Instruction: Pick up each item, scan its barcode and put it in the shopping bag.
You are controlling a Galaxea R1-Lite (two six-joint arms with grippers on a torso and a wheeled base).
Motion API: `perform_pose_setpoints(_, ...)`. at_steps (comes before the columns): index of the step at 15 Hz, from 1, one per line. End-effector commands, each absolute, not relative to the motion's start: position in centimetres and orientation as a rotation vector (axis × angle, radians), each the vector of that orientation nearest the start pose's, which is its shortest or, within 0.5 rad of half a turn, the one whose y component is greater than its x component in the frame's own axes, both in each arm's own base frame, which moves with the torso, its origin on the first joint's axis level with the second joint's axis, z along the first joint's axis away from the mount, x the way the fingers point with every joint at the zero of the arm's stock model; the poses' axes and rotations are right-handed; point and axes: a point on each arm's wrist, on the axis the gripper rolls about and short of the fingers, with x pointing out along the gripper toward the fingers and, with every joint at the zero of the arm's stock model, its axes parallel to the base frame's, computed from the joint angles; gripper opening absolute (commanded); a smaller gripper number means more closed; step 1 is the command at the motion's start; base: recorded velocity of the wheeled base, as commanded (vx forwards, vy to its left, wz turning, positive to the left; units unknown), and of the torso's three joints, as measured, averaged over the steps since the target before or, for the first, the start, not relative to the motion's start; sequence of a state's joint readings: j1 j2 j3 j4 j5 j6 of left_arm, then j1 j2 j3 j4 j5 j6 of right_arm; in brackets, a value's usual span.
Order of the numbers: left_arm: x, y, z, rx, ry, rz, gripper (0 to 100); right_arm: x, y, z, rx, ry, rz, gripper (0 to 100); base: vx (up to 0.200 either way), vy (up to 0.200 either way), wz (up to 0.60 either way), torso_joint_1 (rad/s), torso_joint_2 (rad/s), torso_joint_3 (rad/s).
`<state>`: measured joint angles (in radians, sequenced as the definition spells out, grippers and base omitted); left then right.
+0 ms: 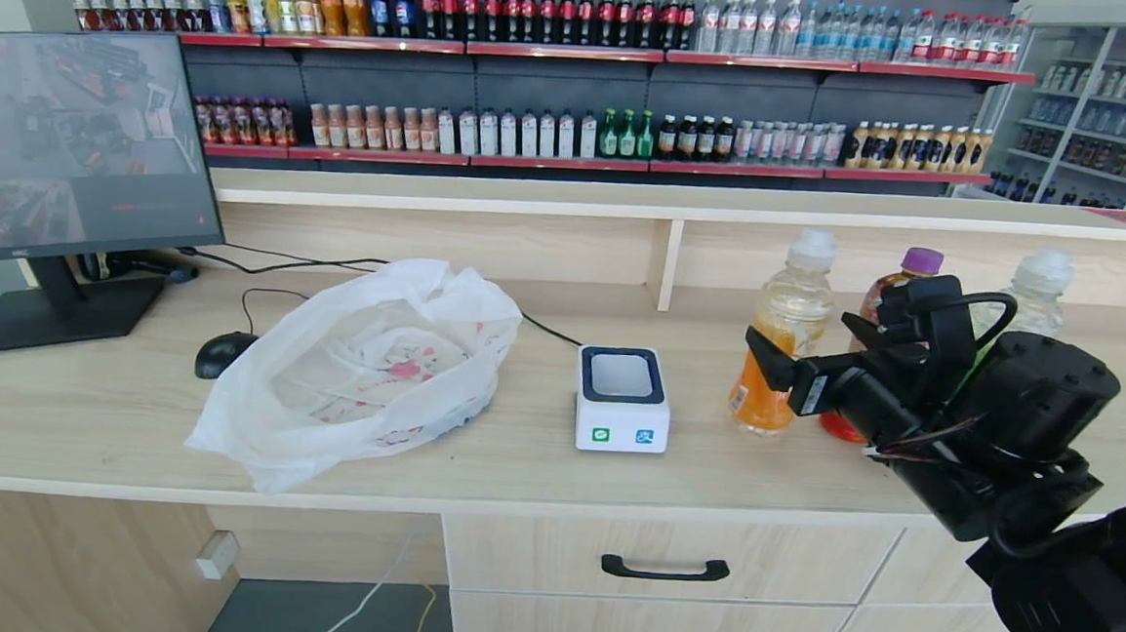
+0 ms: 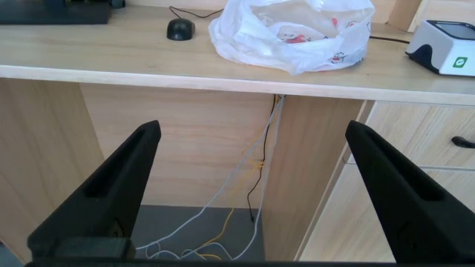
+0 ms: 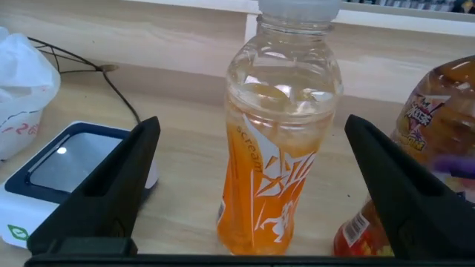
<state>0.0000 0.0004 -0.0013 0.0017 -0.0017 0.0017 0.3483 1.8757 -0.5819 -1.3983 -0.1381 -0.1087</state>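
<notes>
- Your right gripper [image 1: 804,336] sits at the orange drink bottle [image 1: 784,339], fingers spread wide. The bottle stands in line between them and is not gripped.
- That bottle stands upright on the counter [image 1: 515,460], to the right of the scanner [image 1: 621,398] and close to it.
- Farther right of the scanner you have a purple-capped bottle [image 1: 918,264] just beside the orange one, then a clear bottle [image 1: 1039,286].
- Left of the scanner, just beside it, the white shopping bag [image 1: 364,372] lies slumped with its mouth open upward.
- Beyond the bag from the scanner are a mouse [image 1: 223,354] and a monitor [image 1: 65,149].
- Your left gripper [image 2: 254,130] hangs below the counter edge, left of the scanner, fingers wide apart and holding nothing.
</notes>
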Motion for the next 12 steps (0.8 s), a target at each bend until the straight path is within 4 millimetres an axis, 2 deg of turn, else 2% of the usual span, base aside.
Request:
perform_pose_setpoints(1, -2.3, 0.0, 7.6, 0.002, 0.000, -0.002, 100, 29.5, 10.4, 14.6, -0.073, -0.109, 0.206, 100, 0.000, 0.000, 0.00, 0.000, 0.00, 0.000)
perform_pose_setpoints(9, -2.3, 0.0, 7.6, 0.002, 0.000, -0.002, 100, 31.2, 10.5, 13.6, -0.044, -0.095, 0.193, 100, 0.000, 0.000, 0.00, 0.000, 0.00, 0.000)
perform_pose_setpoints(12, -2.3, 0.0, 7.6, 0.002, 0.000, -0.002, 100, 32.9, 10.1, 12.9, -0.043, -0.094, 0.169, 100, 0.000, 0.000, 0.00, 0.000, 0.00, 0.000)
